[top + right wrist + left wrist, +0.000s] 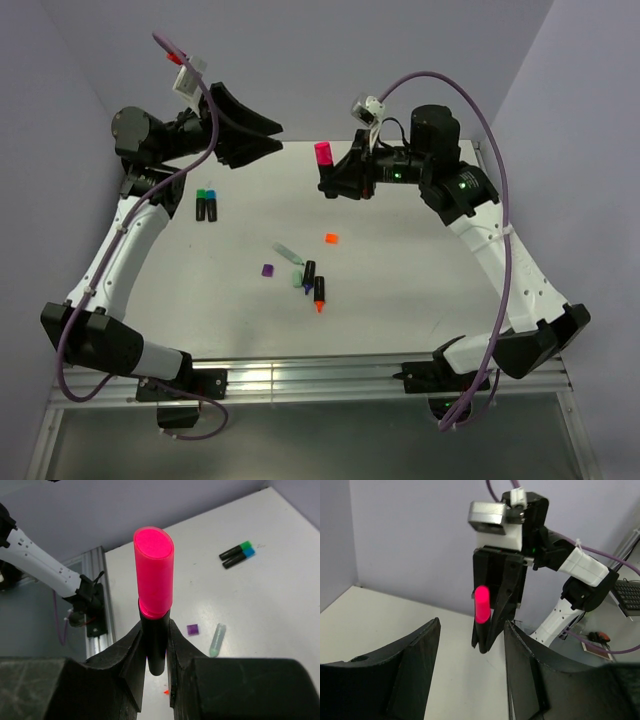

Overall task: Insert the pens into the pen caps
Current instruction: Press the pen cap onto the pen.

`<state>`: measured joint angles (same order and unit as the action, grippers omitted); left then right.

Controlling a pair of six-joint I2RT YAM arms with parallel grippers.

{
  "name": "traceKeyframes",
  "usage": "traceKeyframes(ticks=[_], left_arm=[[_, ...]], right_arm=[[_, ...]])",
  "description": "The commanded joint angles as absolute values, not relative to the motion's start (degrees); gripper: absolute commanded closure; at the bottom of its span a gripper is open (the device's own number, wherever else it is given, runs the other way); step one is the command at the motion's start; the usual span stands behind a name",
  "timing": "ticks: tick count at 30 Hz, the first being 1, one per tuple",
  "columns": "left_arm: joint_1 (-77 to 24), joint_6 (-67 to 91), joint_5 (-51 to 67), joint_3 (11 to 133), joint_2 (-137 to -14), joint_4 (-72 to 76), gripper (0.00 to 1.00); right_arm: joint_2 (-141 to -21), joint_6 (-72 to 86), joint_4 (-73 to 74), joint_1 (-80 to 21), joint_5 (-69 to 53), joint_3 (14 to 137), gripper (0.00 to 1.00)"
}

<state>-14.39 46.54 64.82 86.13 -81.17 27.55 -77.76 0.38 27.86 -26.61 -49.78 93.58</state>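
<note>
My right gripper (330, 183) (155, 630) is shut on the black barrel of a pink pen (323, 156) (154, 580), held upright above the back of the table with a pink cap on its upper end. My left gripper (280, 137) (472, 625) hangs to its left, open, with nothing between its fingers; the pink pen (481, 605) shows just beyond them. Two capped pens, green and blue (206, 205) (238, 555), lie side by side. A purple-tipped pen (309, 273) and an orange-tipped pen (319, 295) lie mid-table, near a green cap (296, 281), a purple cap (267, 270) (192, 629) and an orange cap (331, 239).
A pale green translucent piece (288, 252) (217, 639) lies near the loose pens. A metal rail (320, 380) runs along the table's near edge, between the arm bases. Purple walls close the back and both sides.
</note>
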Motion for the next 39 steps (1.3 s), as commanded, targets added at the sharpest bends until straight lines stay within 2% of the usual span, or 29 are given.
traceKeyframes(ticks=[1,6,14,21,30,37,39], left_arm=[[-15.2,55.3,65.8,85.3,-79.4,39.6,0.4],[-17.5,53.1,64.5,86.6,-81.2,36.1,0.41],[-20.8,42.6,58.3,90.6,-84.3,20.5,0.41],[-23.4,34.7,56.3,94.4,-85.7,11.3,0.45],[-25.9,34.6,59.3,91.0,-85.3,12.6,0.51],[-26.0,36.2,63.1,90.0,-85.7,15.3,0.69],[-26.0,36.6,65.8,89.5,-85.8,18.4,0.85]], right_arm=[[-76.5,3.3,25.6,-26.7,-52.6,92.4,1.0],[-76.6,3.7,25.6,-27.4,-51.2,91.5,1.0],[-76.6,4.0,25.5,-28.0,-49.5,91.1,1.0],[-75.8,3.5,25.5,-28.9,-48.2,89.6,1.0],[-76.1,2.6,25.6,-28.9,-47.1,89.3,1.0],[-76.5,2.7,25.6,-28.9,-48.1,90.1,1.0],[-76.5,2.6,25.7,-28.9,-48.9,90.4,1.0]])
